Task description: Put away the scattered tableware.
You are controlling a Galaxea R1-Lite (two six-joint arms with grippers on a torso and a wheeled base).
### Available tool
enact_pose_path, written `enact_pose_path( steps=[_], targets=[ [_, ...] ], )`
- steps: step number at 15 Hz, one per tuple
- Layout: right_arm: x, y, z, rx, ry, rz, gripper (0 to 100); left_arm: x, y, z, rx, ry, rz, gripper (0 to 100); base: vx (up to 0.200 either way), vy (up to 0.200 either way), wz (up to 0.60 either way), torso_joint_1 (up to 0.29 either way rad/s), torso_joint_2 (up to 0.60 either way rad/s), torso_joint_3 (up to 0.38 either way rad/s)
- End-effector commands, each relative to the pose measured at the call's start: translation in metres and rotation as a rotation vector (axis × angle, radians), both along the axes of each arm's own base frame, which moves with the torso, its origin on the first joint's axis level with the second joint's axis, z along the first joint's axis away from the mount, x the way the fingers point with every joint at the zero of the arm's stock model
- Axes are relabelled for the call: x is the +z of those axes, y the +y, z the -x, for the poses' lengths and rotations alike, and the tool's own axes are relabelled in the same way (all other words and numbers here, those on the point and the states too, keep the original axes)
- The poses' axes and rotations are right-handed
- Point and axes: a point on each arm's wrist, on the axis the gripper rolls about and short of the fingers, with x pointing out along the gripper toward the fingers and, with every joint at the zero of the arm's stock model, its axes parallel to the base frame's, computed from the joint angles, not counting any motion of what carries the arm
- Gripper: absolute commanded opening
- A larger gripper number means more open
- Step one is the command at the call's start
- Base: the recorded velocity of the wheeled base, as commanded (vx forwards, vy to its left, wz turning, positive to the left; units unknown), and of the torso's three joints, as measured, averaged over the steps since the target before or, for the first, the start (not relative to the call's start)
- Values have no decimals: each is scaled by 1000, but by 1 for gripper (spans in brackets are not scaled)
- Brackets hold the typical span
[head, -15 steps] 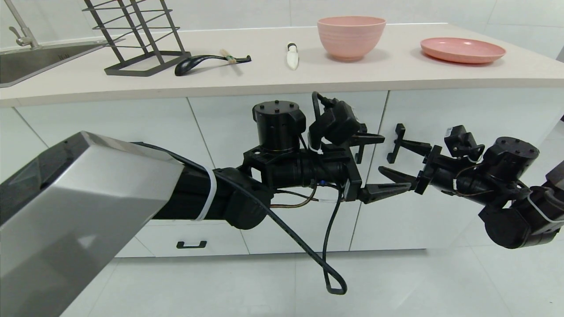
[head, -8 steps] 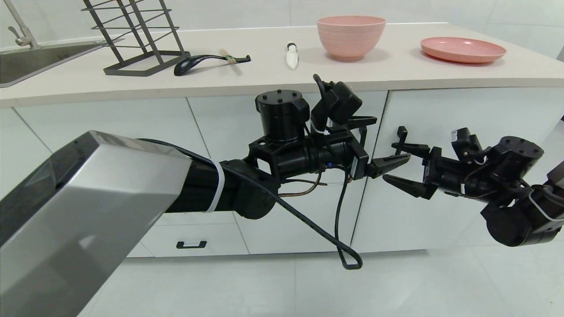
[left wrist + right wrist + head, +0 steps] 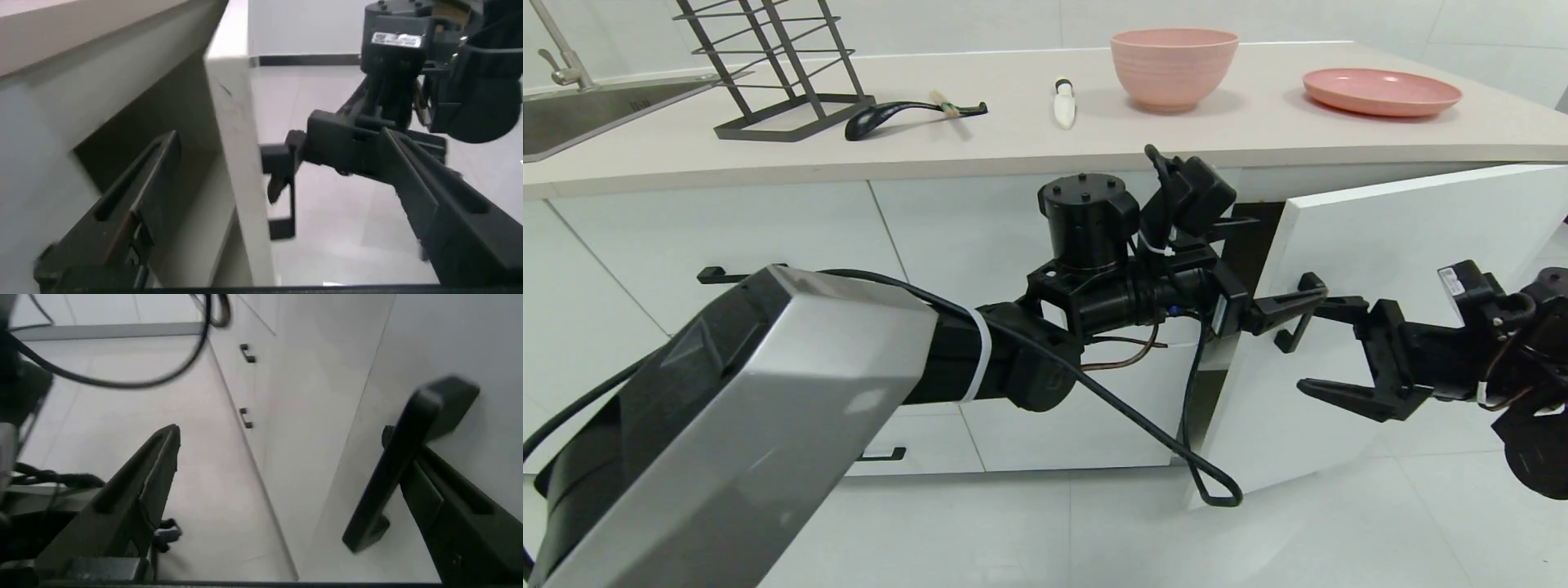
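A sink (image 3: 596, 114) is sitting at the far left of the bench (image 3: 1013, 143), and a black wire rack (image 3: 776, 77) is standing just beside it. In front of the rack's foot a black ladle (image 3: 882, 117) is lying on the bench, with a short pale stick (image 3: 945, 104) resting across its handle. A white spoon (image 3: 1064, 104) is lying near the middle, apart from the ladle. Next comes a pink bowl (image 3: 1174, 68), sitting upright, and well to its right a pink plate (image 3: 1380, 91) is lying flat near the bench's end.

Below the bench top, the left gripper (image 3: 1278, 261) (image 3: 261, 147) is reaching in from the left at cabinet height. Its fingers are spread and straddling the free edge of a white door (image 3: 1405, 245) (image 3: 237, 122): one finger is poking into the dark cabinet opening (image 3: 1254, 245), while the other is lying along the door's outer face by the black handle (image 3: 1297, 320) (image 3: 279, 192) (image 3: 404, 461). The door is standing partly open, swung out toward the right.

The right gripper (image 3: 1319, 343) (image 3: 282, 449) is hovering in front of that door. Its fingers are spread wide and holding nothing, with the upper finger reaching behind the handle's bar and meeting the left gripper's outer finger there. Whether it is touching the handle, I cannot tell.
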Motion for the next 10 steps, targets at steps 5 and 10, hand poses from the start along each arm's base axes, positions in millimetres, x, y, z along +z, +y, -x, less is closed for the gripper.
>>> enact_pose_path(
  steps=[5,10],
  targets=[
    [14,1,48,49,-24,14,100,-19,-35,20,-82,19,16,100,0,0,0,0,0,0],
    [-12,-14,47,-68,64,10,100,-33,-62,44,-174,48,50,100,0,0,0,0,0,0]
  ],
)
